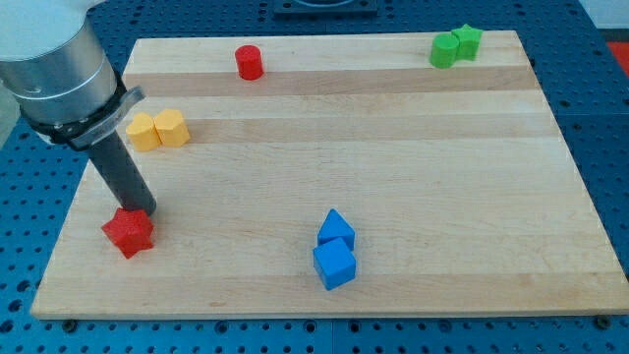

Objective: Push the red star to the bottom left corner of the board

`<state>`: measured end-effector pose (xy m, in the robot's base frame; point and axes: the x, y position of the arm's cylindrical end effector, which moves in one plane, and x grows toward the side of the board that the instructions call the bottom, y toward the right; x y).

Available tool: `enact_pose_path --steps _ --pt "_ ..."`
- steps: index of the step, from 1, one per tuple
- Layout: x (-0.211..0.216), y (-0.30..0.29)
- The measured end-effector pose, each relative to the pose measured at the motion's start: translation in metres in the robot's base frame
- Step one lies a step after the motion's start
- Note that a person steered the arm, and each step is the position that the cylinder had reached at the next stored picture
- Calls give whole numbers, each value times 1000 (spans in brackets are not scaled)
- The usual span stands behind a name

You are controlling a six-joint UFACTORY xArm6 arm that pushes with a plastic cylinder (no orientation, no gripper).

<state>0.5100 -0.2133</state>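
- While the red star point(129, 232) sits near the board's left edge, low in the view, my tip point(142, 210) rests against its upper right side, touching it or all but touching it
- As for the tool, it is a plain dark rod with nothing to spread or pinch; it slants down from the grey cylinder point(54, 64) at the view's top left and ends at the star
- Between the star and the bottom left corner of the wooden board point(393, 197) lies a short stretch of bare wood, so the star is near that corner but not in it
- Two yellow blocks point(157, 130) stand touching side by side, above the star and just right of the rod; their exact shapes are hard to tell
- One red cylinder point(250, 62) stands close to the top edge, left of centre
- Two green blocks point(455, 45) touch each other near the top right corner
- Two blue blocks point(335, 250) sit pressed together low in the middle, the lower one a cube, the upper one with a pointed top
- Around the board runs a blue perforated table point(609, 128)
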Motion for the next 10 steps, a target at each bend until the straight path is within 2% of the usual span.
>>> enact_pose_path --steps 2,4,6,10 --pt "3 6" --pt "9 37" --pt "29 37" --pt "14 3"
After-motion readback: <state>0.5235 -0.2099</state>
